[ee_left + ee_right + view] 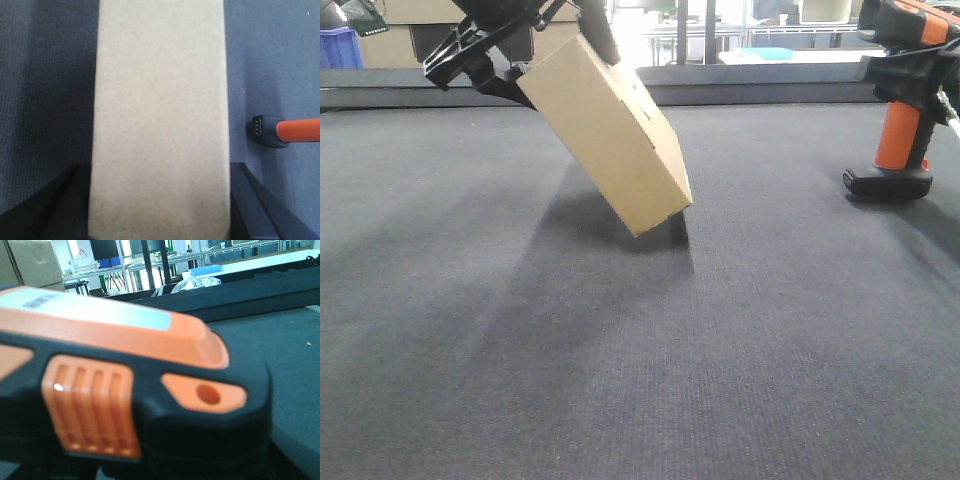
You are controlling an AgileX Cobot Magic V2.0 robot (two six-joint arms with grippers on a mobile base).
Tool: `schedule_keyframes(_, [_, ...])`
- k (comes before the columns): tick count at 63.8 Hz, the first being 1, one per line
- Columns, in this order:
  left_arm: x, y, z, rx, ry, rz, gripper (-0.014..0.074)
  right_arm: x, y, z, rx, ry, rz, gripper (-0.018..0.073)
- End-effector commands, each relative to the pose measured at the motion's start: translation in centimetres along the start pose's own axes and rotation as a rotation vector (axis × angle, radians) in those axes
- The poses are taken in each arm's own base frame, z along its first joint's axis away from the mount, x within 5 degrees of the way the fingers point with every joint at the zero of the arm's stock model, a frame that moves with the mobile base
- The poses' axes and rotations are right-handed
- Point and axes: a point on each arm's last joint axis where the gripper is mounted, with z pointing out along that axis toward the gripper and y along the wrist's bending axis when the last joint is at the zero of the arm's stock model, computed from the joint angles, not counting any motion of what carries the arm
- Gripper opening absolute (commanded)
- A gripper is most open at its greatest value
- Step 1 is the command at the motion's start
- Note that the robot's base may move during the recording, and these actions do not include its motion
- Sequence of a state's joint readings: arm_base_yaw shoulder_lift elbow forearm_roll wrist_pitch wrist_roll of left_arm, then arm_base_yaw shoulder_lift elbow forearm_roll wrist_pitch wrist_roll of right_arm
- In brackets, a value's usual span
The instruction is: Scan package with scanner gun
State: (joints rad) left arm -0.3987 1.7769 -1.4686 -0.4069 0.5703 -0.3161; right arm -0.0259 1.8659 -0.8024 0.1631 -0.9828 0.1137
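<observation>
Plainly, package (605,130) tilts well apart from scanner gun (898,135)

Strong light is seen beyond the far edge of the table (620,380), where the front view is washed out. A soft shadow is thrown on its dark cloth under and left of the tilted package (610,130). In the left wrist view the package is blurred, probably by closeness. In the right wrist view the scanner gun (125,390) is out of focus, with small glints on its orange ribs.
</observation>
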Motion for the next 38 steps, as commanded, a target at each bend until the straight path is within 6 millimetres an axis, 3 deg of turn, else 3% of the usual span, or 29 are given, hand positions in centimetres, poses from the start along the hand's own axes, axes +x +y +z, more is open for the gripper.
schedule_keyframes(1, [-0.30, -0.09, -0.42, 0.010, -0.019, -0.012, -0.0111, -1.12, 0.16, 0.00, -0.009, -0.080, 0.005, -0.0167])
schedule_keyframes(11, [-0.30, -0.09, -0.42, 0.010, -0.019, -0.012, -0.0111, -1.11, 0.20, 0.00, -0.013, -0.079, 0.002, -0.0125])
schedule_keyframes(16, [-0.30, -0.09, -0.42, 0.010, -0.019, -0.012, -0.0111, -1.11, 0.20, 0.00, -0.013, -0.079, 0.002, -0.0004])
schedule_keyframes(27, [-0.30, -0.09, -0.42, 0.010, -0.019, -0.012, -0.0111, -1.11, 0.20, 0.00, -0.013, -0.079, 0.002, 0.0358])
schedule_keyframes(38, [-0.30, -0.09, -0.42, 0.010, -0.019, -0.012, -0.0111, -0.85, 0.18, 0.00, -0.009, -0.044, 0.003, 0.0557])
